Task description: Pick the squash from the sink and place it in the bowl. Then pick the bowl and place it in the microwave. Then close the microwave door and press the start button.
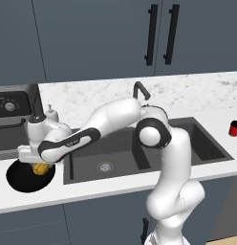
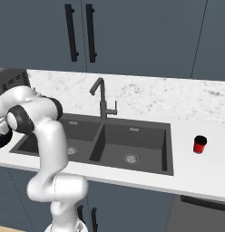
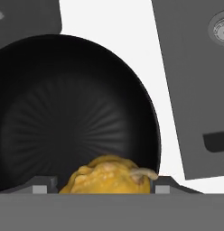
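The gripper point(image 3: 107, 188) is hanging over the bowl point(image 3: 64, 117) with its two fingers spread wide, one on each side of the single lumpy yellow-orange squash point(image 3: 107, 178); whether they are pressing it I cannot tell. The one round, glossy black, ribbed bowl is sitting on the speckled white counter point(image 1: 115, 189), just left of the dark grey two-basin sink point(image 1: 139, 158). One small red cup point(image 1: 234, 128) is standing well to the sink's right.

Arm point(image 1: 115, 119) stretched far left, elbow bent high, forearm sloping down. Gripper point(image 1: 40, 167) points down, jaws wide, a fingertip point(image 3: 41, 186) each side of squash point(image 3: 107, 176).
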You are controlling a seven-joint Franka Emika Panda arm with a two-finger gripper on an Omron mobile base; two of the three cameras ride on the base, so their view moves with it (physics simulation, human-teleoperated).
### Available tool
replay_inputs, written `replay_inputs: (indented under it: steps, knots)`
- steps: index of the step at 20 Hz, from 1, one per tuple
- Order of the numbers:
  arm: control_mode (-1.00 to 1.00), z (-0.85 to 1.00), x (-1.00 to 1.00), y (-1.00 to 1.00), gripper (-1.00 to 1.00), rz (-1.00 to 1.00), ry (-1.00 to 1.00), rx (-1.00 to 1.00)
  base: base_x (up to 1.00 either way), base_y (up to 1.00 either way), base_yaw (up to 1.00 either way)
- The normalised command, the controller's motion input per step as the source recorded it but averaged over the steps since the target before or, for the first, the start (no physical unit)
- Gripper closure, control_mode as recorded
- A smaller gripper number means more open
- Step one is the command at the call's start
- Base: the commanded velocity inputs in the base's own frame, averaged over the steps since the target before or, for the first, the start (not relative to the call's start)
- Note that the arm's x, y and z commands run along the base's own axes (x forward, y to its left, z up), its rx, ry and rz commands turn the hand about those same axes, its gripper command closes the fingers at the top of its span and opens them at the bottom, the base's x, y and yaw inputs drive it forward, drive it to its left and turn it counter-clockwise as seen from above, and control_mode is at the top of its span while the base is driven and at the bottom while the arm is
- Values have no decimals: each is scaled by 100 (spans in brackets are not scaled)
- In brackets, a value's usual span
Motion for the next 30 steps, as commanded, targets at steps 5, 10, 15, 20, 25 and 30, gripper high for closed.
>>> replay_inputs:
  steps: [5,10,15,20,25,30]
  knots:
    - [-100,0,19,9,100,0,15,-1,0,0,0]
    - [-100,-33,1,0,100,0,1,-5,0,0,0]
    - [-100,-41,0,0,100,0,-2,-5,0,0,0]
    - [-100,-24,-1,0,-100,0,-3,-2,0,0,0]
    - [-100,-7,-11,0,-100,0,-2,0,0,0,0]
    - [-100,0,-14,-13,-100,0,-11,0,0,0,0]
